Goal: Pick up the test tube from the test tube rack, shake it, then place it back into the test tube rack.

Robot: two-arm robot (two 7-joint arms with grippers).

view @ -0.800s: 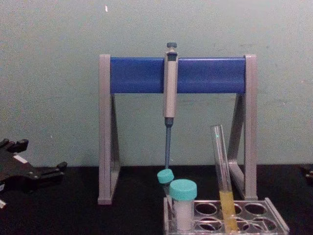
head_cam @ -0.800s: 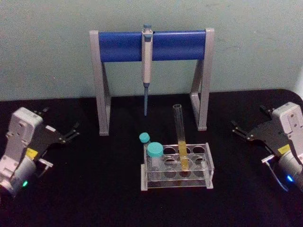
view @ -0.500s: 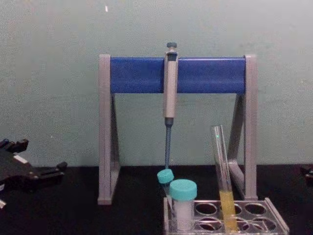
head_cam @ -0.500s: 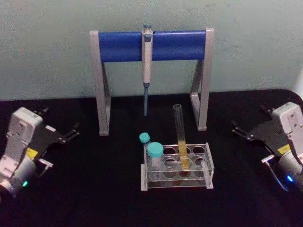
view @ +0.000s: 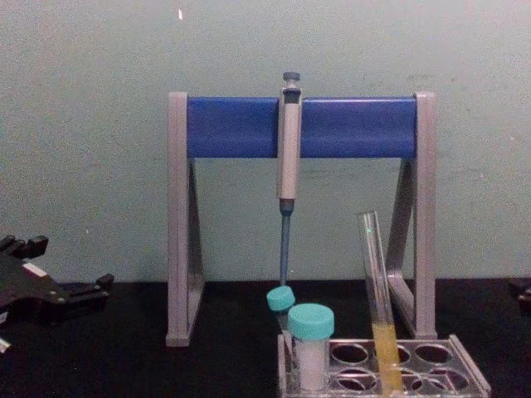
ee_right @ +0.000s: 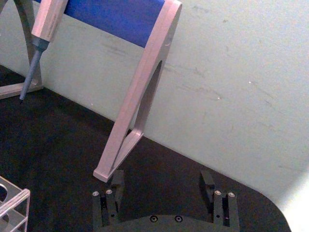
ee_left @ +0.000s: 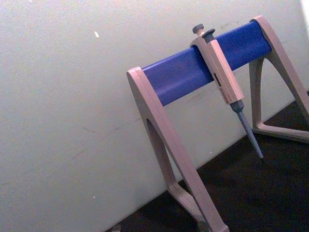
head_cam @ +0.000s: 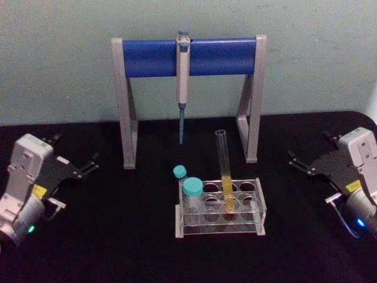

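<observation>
Looking down, we saw a black table [head_cam: 118, 247] running back to a pale green wall. Near that wall stood the tall pipette stand [head_cam: 153, 57], two grey legs joined by a thick blue crossbar.

The left end effector [head_cam: 75, 150] rested low at the table's left side, well apart from everything in the middle. Its dark fingers were spread wide and gripped nothing. The right end effector [head_cam: 309, 147] sat opposite it at the right side. In the right wrist view its two fingers [ee_right: 117, 180] stood far apart, with only bare table between them.

The low clear plastic test tube rack [head_cam: 260, 203], its top plate pierced by rows of round holes, stood in the middle of the table. It was in front of the stand and between the two end effectors, touched by neither.

A grey-blue pipette [head_cam: 183, 71] hung from the middle of the crossbar, tip pointing down and clear of the table.

The long slim clear glass test tube [head_cam: 224, 168], uncapped, stood in a hole near the rack's middle. It leaned slightly, its open mouth tipped a little to the left. Yellow-orange liquid filled its lower part, down inside the rack.

At the rack's left end stood a short tube with a wide teal cap [head_cam: 192, 187], and just behind it a thinner teal-capped tube [head_cam: 179, 171], tilted.
</observation>
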